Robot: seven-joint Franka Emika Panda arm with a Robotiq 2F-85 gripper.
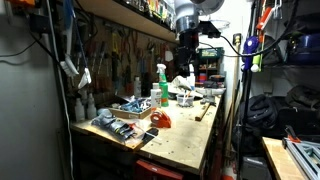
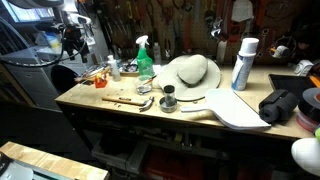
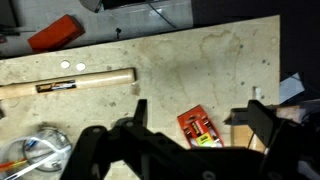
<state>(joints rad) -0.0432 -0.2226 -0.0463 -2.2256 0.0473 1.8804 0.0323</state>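
Note:
My gripper (image 3: 197, 113) is open and empty, with both black fingers spread wide in the wrist view. It hangs well above the wooden workbench (image 3: 190, 60). Directly below, between the fingers, lies a small red packaged item (image 3: 200, 130). A wooden hammer handle (image 3: 70, 80) lies on the bench to the left of it. In both exterior views the gripper (image 1: 186, 62) (image 2: 72, 45) is raised above one end of the bench.
A green spray bottle (image 1: 161, 85) (image 2: 145, 60), a white hat (image 2: 190, 72), a white spray can (image 2: 243, 63), a dark cup (image 2: 168, 100) and a pale paddle-shaped board (image 2: 238, 110) stand on the bench. A red object (image 3: 55, 32) and a glass jar (image 3: 35, 150) lie near the hammer. Tools hang on the back wall.

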